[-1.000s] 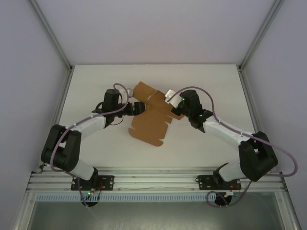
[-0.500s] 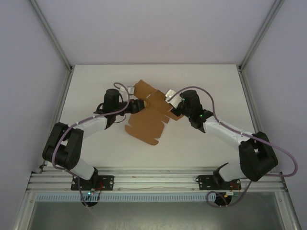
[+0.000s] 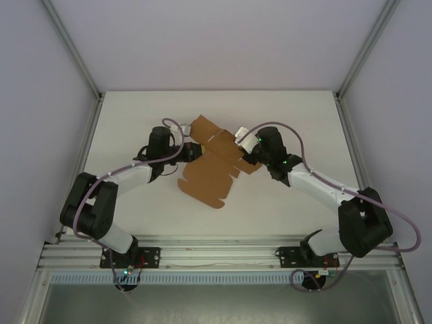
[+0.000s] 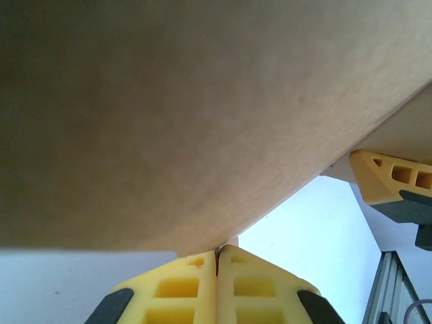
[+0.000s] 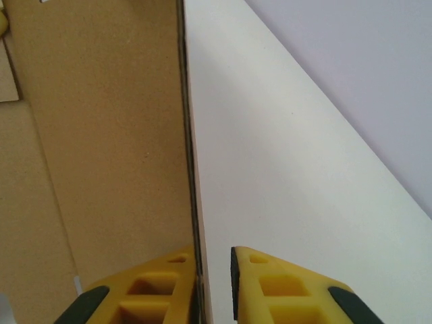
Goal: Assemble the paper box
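White table (image 3: 304, 121): L end effector (image 4: 217, 250) clamped on plain paper box (image 3: 209, 173), R end effector (image 5: 214, 258) slightly apart.

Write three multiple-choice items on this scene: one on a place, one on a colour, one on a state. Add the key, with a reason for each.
1. Where on the table is the paper box?
A. Between the left pincer and the right pincer
B. At the far right corner
C. On the near frame rail

2. What colour are the fingers of the left pincer?
A. Red
B. Green
C. Yellow

3. What state is the paper box in?
A. One spread sheet with flaps
B. A closed cube
C. Torn in two pieces

Key:
1 A: the top view shows it mid-table with a pincer at each side.
2 C: the left wrist view shows yellow fingers.
3 A: the top view shows a single brown sheet, flaps out, not yet a box.
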Action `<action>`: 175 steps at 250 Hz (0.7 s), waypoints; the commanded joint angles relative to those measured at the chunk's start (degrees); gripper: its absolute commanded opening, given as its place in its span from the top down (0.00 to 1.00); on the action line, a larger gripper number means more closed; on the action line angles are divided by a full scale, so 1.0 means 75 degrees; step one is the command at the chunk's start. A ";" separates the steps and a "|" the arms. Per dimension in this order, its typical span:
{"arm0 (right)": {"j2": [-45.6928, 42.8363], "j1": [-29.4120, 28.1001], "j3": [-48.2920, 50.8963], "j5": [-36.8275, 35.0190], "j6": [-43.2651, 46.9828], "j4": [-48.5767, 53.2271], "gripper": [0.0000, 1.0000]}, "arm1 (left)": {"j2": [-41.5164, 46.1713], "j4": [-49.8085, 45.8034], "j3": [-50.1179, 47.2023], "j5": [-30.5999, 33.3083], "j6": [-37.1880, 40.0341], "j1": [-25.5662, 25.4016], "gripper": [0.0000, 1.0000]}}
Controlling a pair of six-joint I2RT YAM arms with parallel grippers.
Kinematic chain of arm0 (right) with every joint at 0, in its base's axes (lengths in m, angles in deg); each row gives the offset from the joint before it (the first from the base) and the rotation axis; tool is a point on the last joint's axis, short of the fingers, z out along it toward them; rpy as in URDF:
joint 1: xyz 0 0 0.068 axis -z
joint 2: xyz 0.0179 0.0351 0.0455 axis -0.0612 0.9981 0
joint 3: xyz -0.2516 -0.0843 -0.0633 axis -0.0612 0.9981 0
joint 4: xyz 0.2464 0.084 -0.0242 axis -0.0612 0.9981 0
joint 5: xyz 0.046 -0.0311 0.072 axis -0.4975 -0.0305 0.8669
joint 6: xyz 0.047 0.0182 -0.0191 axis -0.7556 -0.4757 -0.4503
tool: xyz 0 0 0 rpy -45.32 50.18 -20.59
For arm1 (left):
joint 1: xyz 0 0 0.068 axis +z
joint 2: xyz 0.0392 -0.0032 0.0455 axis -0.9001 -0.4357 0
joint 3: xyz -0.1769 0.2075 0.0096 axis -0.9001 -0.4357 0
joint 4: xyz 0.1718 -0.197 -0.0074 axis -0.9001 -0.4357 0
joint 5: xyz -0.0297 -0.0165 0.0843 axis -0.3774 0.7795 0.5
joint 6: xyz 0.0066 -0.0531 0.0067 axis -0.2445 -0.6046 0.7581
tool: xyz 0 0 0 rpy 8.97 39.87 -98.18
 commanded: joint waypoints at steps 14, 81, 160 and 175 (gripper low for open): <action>-0.0380 0.0330 -0.0096 -0.0089 0.0020 0.0442 0.88 | 0.0199 -0.0451 0.0062 0.0177 0.0277 0.0007 1.00; -0.0462 0.0649 -0.0038 -0.0011 0.0152 0.1053 0.83 | 0.0265 -0.0423 0.0033 0.0226 0.0268 0.0005 1.00; -0.0308 0.0889 -0.0164 0.0701 0.0342 0.1359 0.81 | 0.0197 -0.0365 0.0104 -0.0284 0.0406 0.0010 1.00; -0.0181 0.0908 -0.0279 0.0685 0.0305 0.1291 0.78 | 0.0167 -0.0373 0.0147 -0.0502 0.0525 0.0002 1.00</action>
